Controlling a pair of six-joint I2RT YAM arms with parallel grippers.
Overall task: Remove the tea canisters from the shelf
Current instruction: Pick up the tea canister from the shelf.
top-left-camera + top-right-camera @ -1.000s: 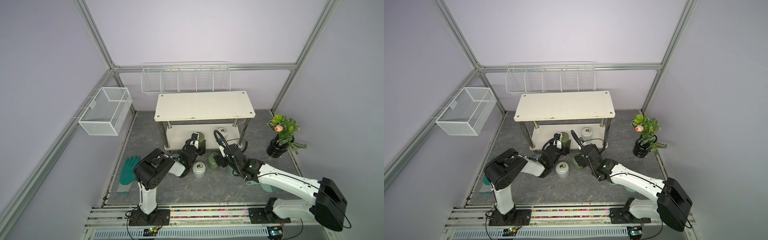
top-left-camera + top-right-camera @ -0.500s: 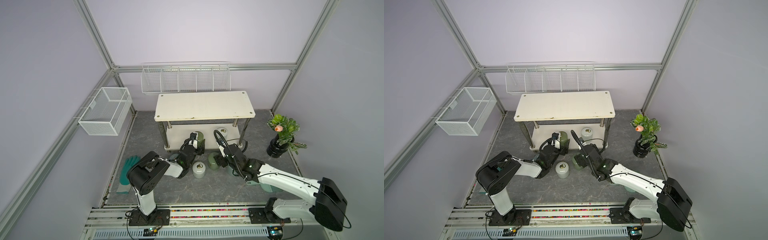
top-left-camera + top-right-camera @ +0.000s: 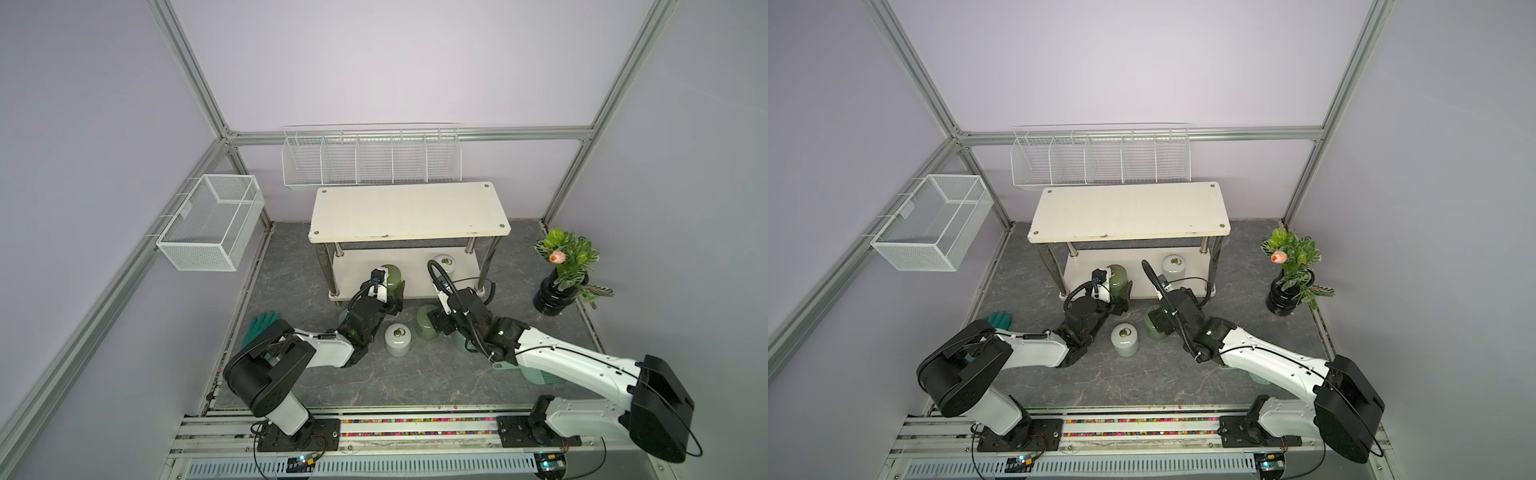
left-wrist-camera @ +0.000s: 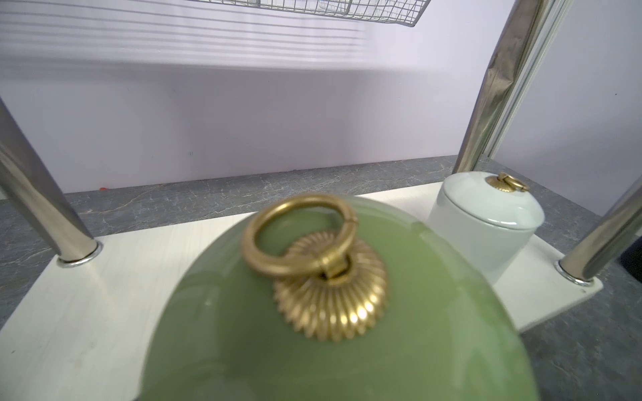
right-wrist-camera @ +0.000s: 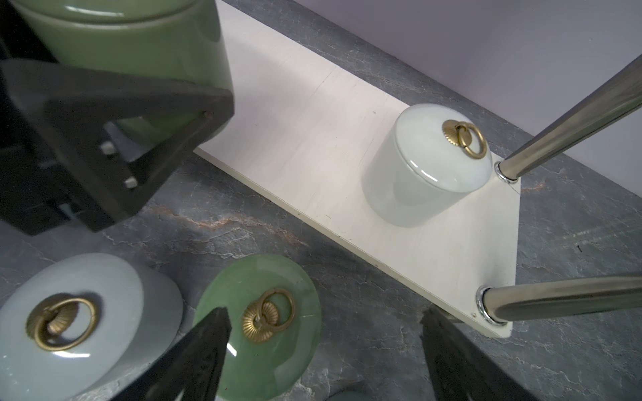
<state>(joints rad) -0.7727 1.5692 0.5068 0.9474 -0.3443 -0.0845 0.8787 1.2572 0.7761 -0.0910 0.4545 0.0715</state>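
We get soft, even overhead light in both top views w/ frame posts bowing at the edges (wide-angle), while in the left wrist view striped shadows cross the wall, the close green canister is blurred, & glare dots the pale canister lid.

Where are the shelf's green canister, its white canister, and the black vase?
green canister on the shelf (image 4: 330,298): left wrist view, brass knob on its lid.
white canister on the shelf (image 5: 427,152): right wrist view, domed lid.
black vase (image 3: 548,301): in a top view, its body.
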